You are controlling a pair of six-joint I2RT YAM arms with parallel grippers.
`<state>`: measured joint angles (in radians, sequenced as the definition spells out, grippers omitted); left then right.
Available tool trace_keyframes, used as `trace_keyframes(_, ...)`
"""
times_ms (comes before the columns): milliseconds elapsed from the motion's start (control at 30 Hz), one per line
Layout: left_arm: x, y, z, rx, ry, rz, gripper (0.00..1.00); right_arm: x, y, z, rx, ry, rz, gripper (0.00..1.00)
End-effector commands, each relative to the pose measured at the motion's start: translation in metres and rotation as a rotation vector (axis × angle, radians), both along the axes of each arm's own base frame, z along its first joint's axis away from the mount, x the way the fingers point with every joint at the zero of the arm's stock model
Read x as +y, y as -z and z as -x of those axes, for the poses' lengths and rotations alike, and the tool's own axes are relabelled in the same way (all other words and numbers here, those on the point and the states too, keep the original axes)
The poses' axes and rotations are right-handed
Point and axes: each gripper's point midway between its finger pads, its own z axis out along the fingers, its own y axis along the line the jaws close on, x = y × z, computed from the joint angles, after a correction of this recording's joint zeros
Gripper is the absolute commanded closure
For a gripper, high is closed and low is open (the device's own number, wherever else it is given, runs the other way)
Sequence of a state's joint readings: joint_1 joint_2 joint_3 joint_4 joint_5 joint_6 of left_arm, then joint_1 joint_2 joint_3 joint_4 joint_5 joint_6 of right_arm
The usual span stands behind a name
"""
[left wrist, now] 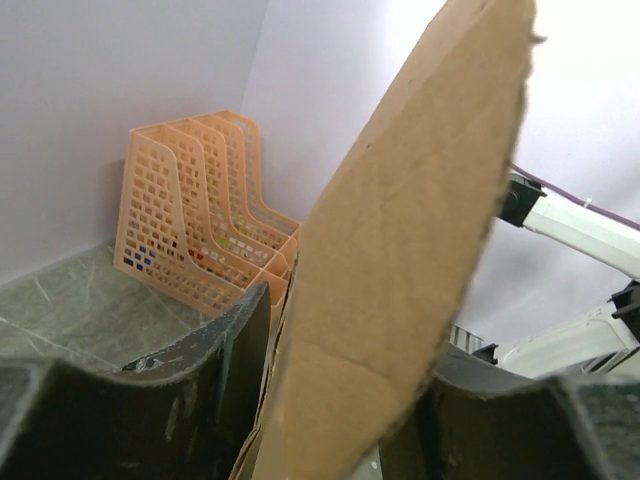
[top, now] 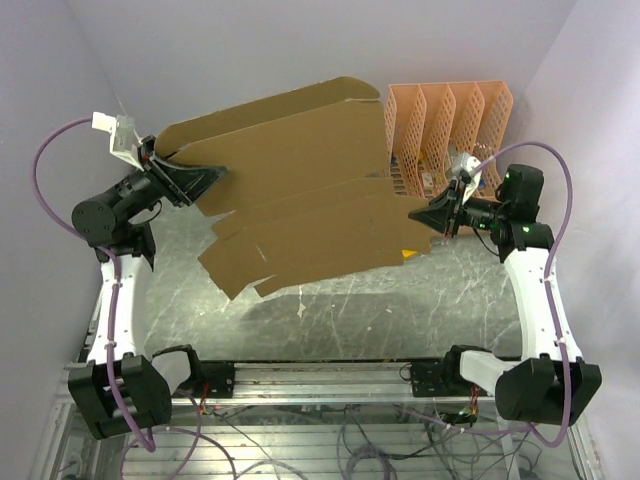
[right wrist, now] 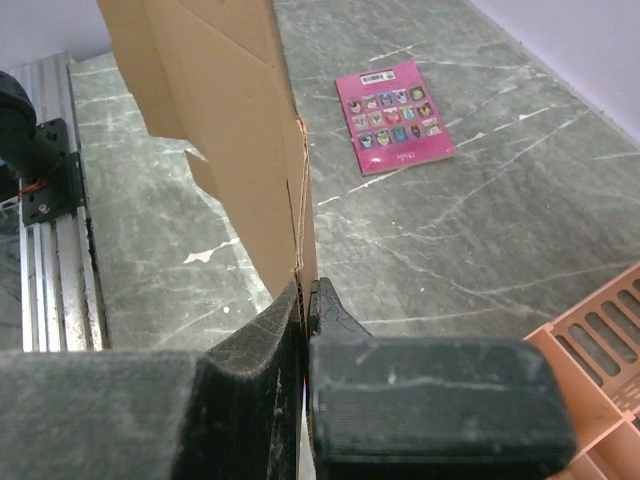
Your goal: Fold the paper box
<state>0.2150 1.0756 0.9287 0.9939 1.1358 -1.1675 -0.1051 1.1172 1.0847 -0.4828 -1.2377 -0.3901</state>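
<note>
The paper box (top: 300, 190) is a flat brown die-cut cardboard sheet held up in the air, tilted, above the table. My right gripper (top: 420, 213) pinches its right edge. In the right wrist view the right gripper (right wrist: 308, 285) is shut on the thin cardboard (right wrist: 220, 120), which rises straight out of its jaws. My left gripper (top: 212, 180) is at the sheet's upper left corner. In the left wrist view the left gripper (left wrist: 350, 340) stands part open with a cardboard flap (left wrist: 400, 250) passing between its fingers (left wrist: 190, 390), a slight gap showing beside it.
An orange lattice file organizer (top: 450, 130) stands at the back right, close behind the right gripper. A small pink printed card (right wrist: 398, 115) lies on the grey marbled table (top: 350, 310). A metal rail (top: 330, 375) runs along the near edge.
</note>
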Motion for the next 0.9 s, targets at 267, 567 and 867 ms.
trace_keyframes(267, -0.004, -0.012, 0.011, -0.024, 0.025, -0.083, 0.48, -0.01, -0.009, -0.006, -0.015, 0.021, 0.028, 1.0)
trace_keyframes(567, 0.0, -0.007, -0.002, 0.045, -0.018, -0.143, 0.55, -0.015, -0.009, -0.01, -0.027, 0.045, 0.062, 1.0)
trace_keyframes(867, -0.003, -0.005, -0.001, 0.034, -0.025, -0.19, 0.93, -0.015, -0.005, -0.011, -0.004, 0.034, 0.056, 1.0)
